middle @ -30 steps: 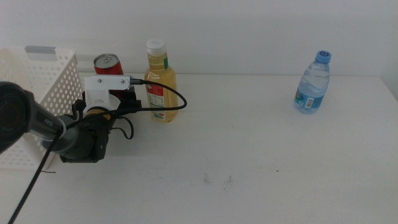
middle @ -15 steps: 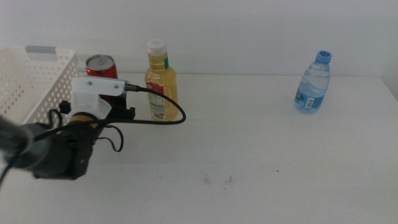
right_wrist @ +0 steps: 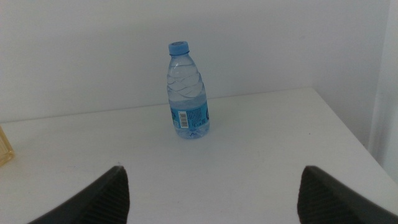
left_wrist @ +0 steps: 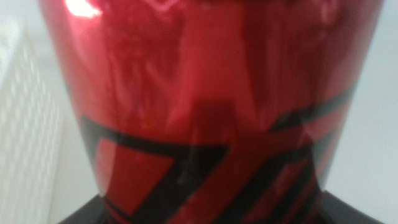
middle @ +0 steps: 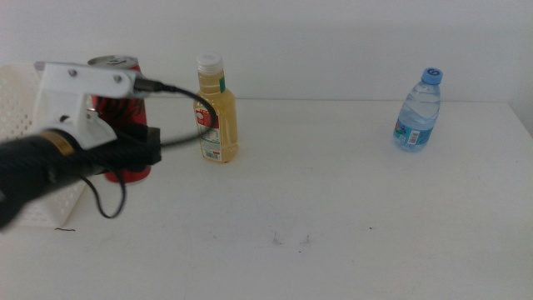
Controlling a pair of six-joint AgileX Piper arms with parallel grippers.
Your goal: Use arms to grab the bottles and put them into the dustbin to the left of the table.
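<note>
My left gripper (middle: pixel 133 154) sits at the left of the middle view, jaws closed on the red soda can (middle: pixel 117 108) and holding it up off the table (middle: pixel 333 208); in the left wrist view the can (left_wrist: pixel 205 106) fills nearly the whole picture, with dark jaw tips just showing at its base. The can hangs in front of the white perforated dustbin (middle: pixel 21 83) at the far left edge, not yet over its opening as far as I can judge. I reckon the can is light, thin-walled and slick, so a mid-body squeeze suits it, but too much force would dent it.

My right gripper (right_wrist: pixel 211 186) waits wide open and empty, out of the middle view, its jaws spread low in its own picture and aimed at the small clear water bottle (right_wrist: pixel 186 90).

Farther back, just right of the can, the yellow juice bottle (middle: pixel 216 108) stands upright near the rear edge. The water bottle (middle: pixel 418 110) stands well apart at the upper right. I judge both soft plastic, best gripped around the belly, below the cap.
</note>
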